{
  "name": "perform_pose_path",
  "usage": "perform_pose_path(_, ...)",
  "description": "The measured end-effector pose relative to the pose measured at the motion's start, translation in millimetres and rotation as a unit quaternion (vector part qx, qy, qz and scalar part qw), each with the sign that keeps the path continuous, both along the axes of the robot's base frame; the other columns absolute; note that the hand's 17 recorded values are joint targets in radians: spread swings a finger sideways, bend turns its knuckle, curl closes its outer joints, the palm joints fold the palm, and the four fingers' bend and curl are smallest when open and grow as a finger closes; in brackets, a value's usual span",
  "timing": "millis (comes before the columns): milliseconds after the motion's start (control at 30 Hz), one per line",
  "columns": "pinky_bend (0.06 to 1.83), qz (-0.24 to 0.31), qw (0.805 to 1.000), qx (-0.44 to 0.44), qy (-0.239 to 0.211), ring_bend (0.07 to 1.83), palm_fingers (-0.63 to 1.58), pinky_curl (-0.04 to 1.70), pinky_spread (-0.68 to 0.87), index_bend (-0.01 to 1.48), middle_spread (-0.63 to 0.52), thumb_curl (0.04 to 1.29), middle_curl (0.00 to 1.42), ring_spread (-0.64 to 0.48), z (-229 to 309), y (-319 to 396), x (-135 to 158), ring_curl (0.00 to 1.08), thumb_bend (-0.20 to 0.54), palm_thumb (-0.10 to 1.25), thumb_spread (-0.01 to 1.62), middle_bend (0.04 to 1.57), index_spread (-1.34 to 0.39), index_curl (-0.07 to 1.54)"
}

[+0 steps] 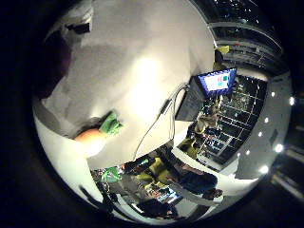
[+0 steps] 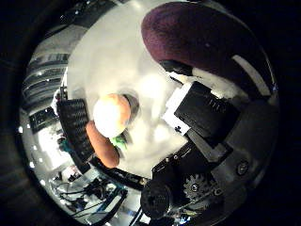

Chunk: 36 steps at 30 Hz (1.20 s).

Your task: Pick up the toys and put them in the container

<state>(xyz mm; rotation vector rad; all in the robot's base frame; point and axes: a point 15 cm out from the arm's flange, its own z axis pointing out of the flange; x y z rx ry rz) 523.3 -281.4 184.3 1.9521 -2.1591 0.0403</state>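
Observation:
A round orange toy (image 2: pixel 111 113) with a green top lies on the white table (image 2: pixel 122 56), touching a long orange toy (image 2: pixel 103 146). A black ribbed thing (image 2: pixel 73 122) lies beside them. The round toy also shows in the little finger side view (image 1: pixel 93 136), small and some way below the palm. A large dark maroon rounded thing (image 2: pixel 202 38) fills much of the thumb side view, close to the palm; I cannot tell whether it is a toy or the container. My right hand's (image 2: pixel 221 127) black and white body and gears show next to it.
The white table (image 1: pixel 142 57) ends at an edge beside the round toy. Beyond the table stand a lit monitor (image 1: pixel 217 82) and room clutter. The dark reddish shape (image 1: pixel 55 62) is the maroon thing close to the palm.

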Motion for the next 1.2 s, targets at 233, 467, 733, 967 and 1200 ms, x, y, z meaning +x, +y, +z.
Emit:
perform_pose_path(233, 1.21, 0.028, 0.999, -0.007, -0.022, 1.28, 1.21, 0.67, -0.29, 0.95, -0.13, 0.54, 0.64, -0.21, 101.8, 50.5, -9.9, 0.57, -0.020, 1.02, 0.79, 1.21, -0.29, 0.70)
perform_pose_path(467, 1.21, 0.097, 0.994, 0.026, -0.041, 1.30, 1.18, 0.70, -0.27, 0.96, -0.12, 0.60, 0.64, -0.20, 169.7, 169.1, -15.2, 0.58, -0.023, 1.02, 0.78, 1.26, -0.28, 0.72)
perform_pose_path(733, 1.20, 0.187, 0.978, 0.086, -0.040, 1.31, 1.18, 0.73, -0.27, 0.96, -0.12, 0.62, 0.63, -0.20, 195.6, 349.7, -51.8, 0.58, -0.023, 1.01, 0.79, 1.27, -0.28, 0.73)
perform_pose_path(967, 1.18, 0.254, 0.959, 0.123, -0.020, 1.30, 1.18, 0.74, -0.27, 0.99, -0.13, 0.61, 0.62, -0.21, 171.1, 486.7, -94.5, 0.58, -0.022, 0.99, 0.88, 1.26, -0.28, 0.74)
perform_pose_path(1200, 0.98, 0.293, 0.946, 0.142, -0.002, 0.89, -0.16, 0.70, -0.15, 0.61, -0.13, 0.47, 0.46, -0.12, 125.0, 523.0, -107.3, 0.47, -0.032, 0.84, 1.04, 0.79, -0.43, 0.61)
